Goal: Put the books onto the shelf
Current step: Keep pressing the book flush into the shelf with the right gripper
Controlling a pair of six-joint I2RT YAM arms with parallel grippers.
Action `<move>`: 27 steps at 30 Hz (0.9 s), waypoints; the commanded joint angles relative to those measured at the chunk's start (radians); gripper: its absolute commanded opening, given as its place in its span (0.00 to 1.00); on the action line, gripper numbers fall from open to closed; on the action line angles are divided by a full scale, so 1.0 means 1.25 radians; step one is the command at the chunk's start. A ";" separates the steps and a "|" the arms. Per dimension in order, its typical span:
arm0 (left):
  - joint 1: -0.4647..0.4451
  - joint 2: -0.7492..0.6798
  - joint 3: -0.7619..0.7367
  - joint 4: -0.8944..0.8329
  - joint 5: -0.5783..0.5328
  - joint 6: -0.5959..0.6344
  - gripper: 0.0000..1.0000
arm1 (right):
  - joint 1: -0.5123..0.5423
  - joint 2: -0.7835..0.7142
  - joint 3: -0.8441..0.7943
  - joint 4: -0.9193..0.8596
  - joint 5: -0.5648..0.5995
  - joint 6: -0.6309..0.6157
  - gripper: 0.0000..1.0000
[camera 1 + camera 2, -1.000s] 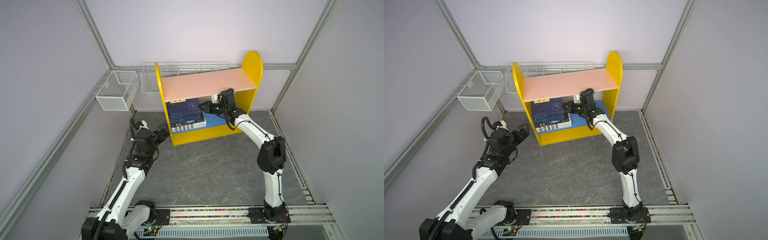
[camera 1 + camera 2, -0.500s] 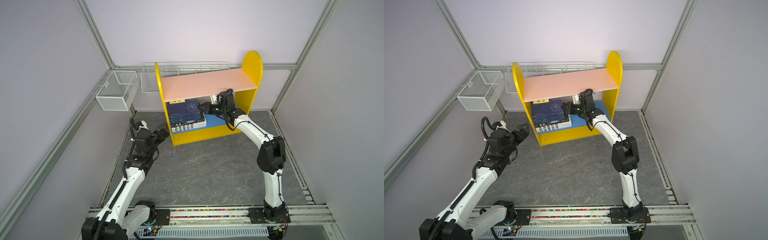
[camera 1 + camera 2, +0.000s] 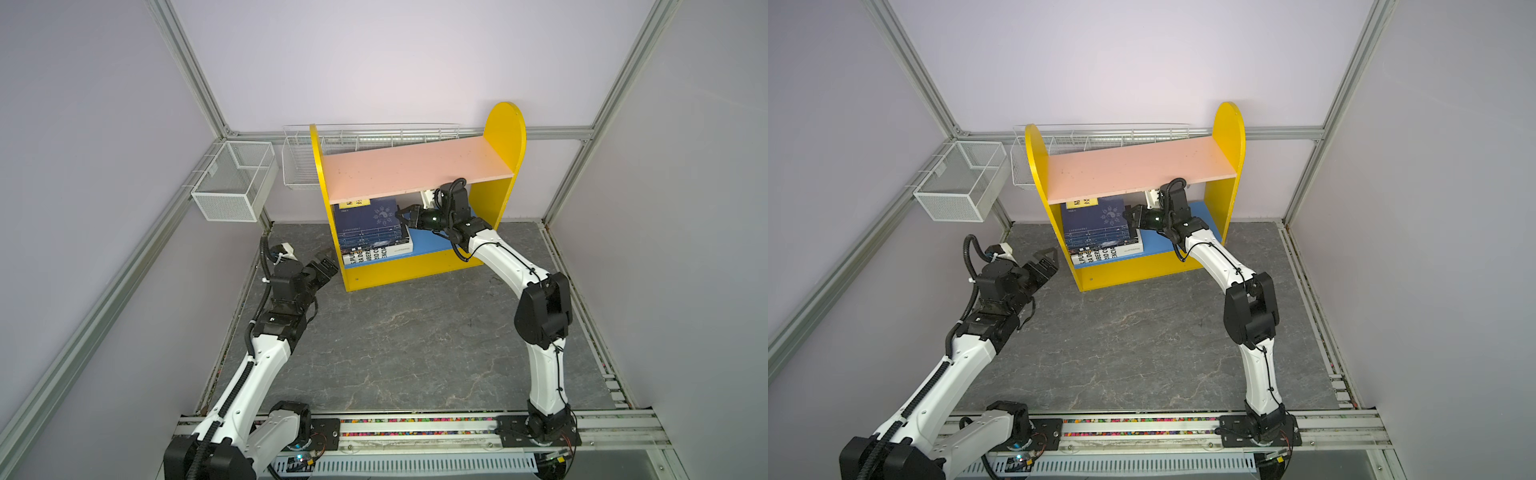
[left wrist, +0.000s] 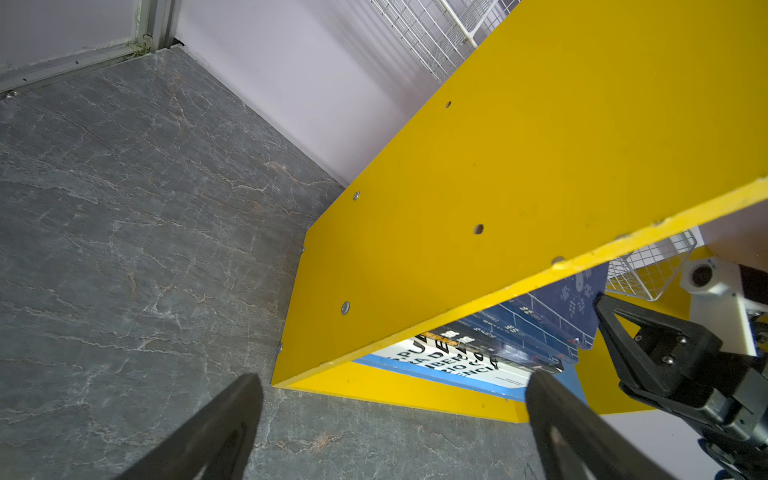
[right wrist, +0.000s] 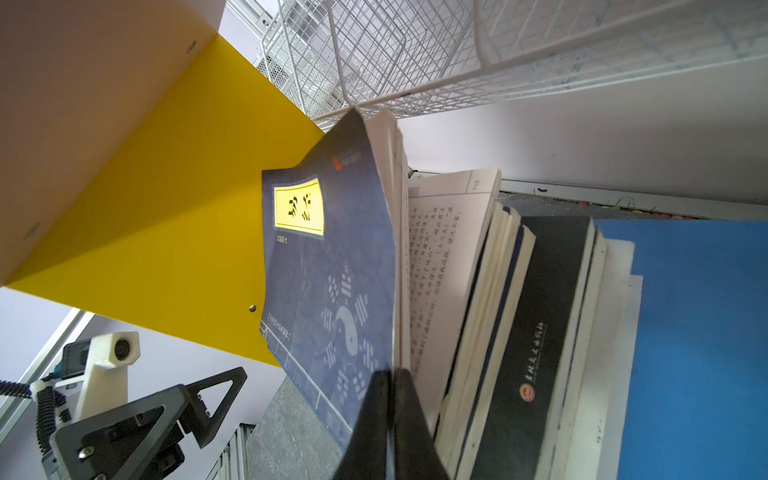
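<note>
The shelf (image 3: 415, 170) (image 3: 1138, 166) stands at the back, and its pink upper board is bare. The books (image 3: 372, 232) (image 3: 1100, 230) lie stacked flat at the left end of the blue lower board (image 5: 698, 332). A white book with black lettering (image 4: 449, 361) is lowest, a black one (image 5: 536, 332) lies above it, and navy ones are on top. My right gripper (image 3: 401, 216) (image 5: 390, 395) reaches under the pink board. It is shut on the raised cover of the top navy book (image 5: 328, 270), whose pages fan out. My left gripper (image 3: 326, 264) (image 4: 395, 380) hovers open and empty beside the shelf's left yellow side.
Two white wire baskets (image 3: 232, 187) (image 3: 299, 166) hang on the frame behind and left of the shelf. Grey stone-patterned floor (image 3: 407, 340) spreads in front of it. The arms' base rail (image 3: 415, 428) runs along the front edge.
My right gripper has stayed in place at the book stack, still shut. The left arm has not moved.
</note>
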 commanded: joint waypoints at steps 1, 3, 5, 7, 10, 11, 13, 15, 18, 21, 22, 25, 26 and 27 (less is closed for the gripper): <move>0.005 -0.003 -0.011 0.022 0.000 -0.007 0.99 | -0.019 -0.046 -0.024 0.031 -0.025 -0.017 0.07; 0.005 -0.001 -0.011 0.025 0.002 -0.007 0.99 | -0.019 -0.046 -0.026 0.038 -0.027 -0.011 0.07; 0.005 0.003 -0.011 0.029 0.005 -0.011 0.99 | -0.018 -0.042 -0.026 0.047 -0.030 -0.003 0.07; 0.005 0.005 -0.011 0.031 0.006 -0.012 0.99 | -0.017 -0.039 -0.025 0.053 -0.033 0.001 0.07; 0.005 0.006 -0.011 0.031 0.007 -0.012 0.99 | -0.016 -0.036 -0.019 0.056 -0.028 0.006 0.08; 0.005 0.006 -0.011 0.031 0.006 -0.012 0.99 | -0.017 -0.036 -0.017 0.059 -0.027 0.008 0.09; 0.005 0.006 -0.013 0.032 0.005 -0.012 0.99 | -0.013 -0.036 -0.015 0.062 -0.025 0.009 0.12; 0.005 0.008 -0.012 0.033 0.006 -0.013 0.99 | -0.009 -0.037 -0.009 0.061 -0.025 0.009 0.12; 0.006 0.011 -0.013 0.034 0.007 -0.016 0.99 | 0.002 -0.033 0.006 0.053 -0.022 0.003 0.12; 0.006 0.010 -0.015 0.035 0.006 -0.016 0.99 | 0.010 -0.023 0.018 0.043 -0.018 0.000 0.12; 0.006 0.009 -0.015 0.034 0.007 -0.016 0.99 | 0.011 -0.021 0.020 0.040 -0.013 0.000 0.12; 0.007 0.004 -0.016 0.031 0.006 -0.012 0.99 | 0.009 -0.021 0.020 0.032 0.002 -0.003 0.15; 0.007 0.002 -0.017 0.030 0.005 -0.012 0.99 | 0.007 -0.023 0.021 0.028 0.005 -0.008 0.16; 0.008 0.002 -0.017 0.029 0.006 -0.011 0.99 | 0.006 -0.025 0.023 0.025 0.009 -0.011 0.17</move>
